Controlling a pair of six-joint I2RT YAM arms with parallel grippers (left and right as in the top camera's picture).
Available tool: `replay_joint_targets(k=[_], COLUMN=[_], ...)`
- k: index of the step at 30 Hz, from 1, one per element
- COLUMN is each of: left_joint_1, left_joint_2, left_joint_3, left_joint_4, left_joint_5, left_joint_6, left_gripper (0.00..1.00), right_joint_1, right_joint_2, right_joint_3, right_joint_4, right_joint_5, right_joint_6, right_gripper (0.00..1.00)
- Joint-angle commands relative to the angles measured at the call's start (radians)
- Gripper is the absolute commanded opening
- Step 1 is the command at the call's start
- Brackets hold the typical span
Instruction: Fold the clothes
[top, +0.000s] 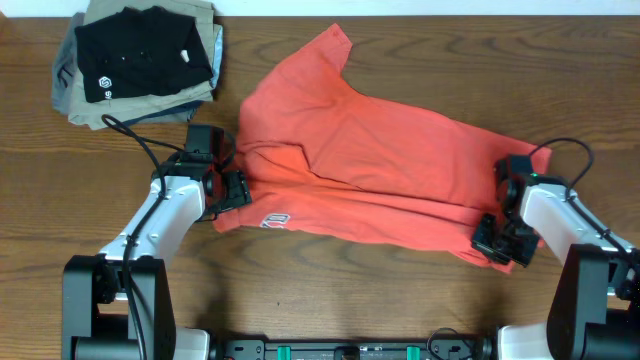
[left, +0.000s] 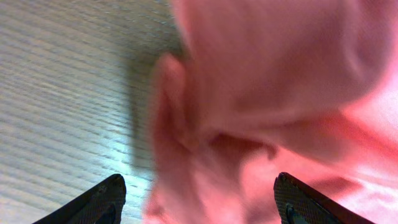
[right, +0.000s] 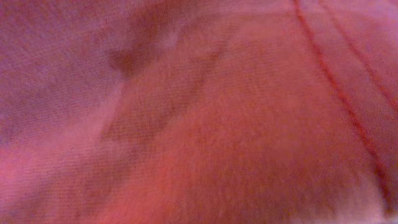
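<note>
The red T-shirt (top: 380, 170) lies crumpled across the middle of the table (top: 300, 290), one sleeve pointing to the far side. The left gripper (top: 232, 185) stands wide at the shirt's left edge, holding nothing. The right gripper (top: 497, 240) is closed at the right corner; I cannot tell if cloth is pinched.
</note>
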Motion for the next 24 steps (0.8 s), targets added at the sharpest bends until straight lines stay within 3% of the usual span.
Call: replay_joint_targets(k=[1,14,15,16,18,20,24], left_joint_1=[0.001,0.043,0.043,0.043,0.04,0.039,0.038], left_joint_2=[-0.019,-0.042,-0.054,-0.07,-0.112,-0.163,-0.237], left_joint_3=[0.021,0.026,0.029,0.032,0.039,0.04,0.04], left_joint_4=[-0.008,-0.013,-0.018,-0.022,-0.028,-0.028,-0.035], left_joint_5=[-0.073,-0.143,-0.142,-0.142,-0.142,-0.128,-0.021], left_joint_6=[-0.03,-0.095,-0.095,-0.095,-0.095,-0.094,-0.09], left_gripper=[0.78,0.77,0.77,0.77,0.77,0.76,0.69], right_joint_1=[-0.031,-0.032,-0.032,-0.032,-0.032,-0.032,-0.032], right_joint_2=[0.0,-0.177,-0.197,-0.214,-0.239,-0.253,-0.256], right_joint_3=[0.045,0.054,0.054,0.054,0.054,0.054,0.054], right_joint_4=[-0.044,-0.187,-0.188,-0.189,-0.189,-0.192,-0.187], right_joint_5=[0.08,0.119,0.11,0.098,0.072,0.06,0.059], right_joint_6=[0.025,0.133,0.132,0.13,0.116,0.113,0.113], right_gripper=[0.01,0.01,0.08,0.36,0.8,0.94,0.99])
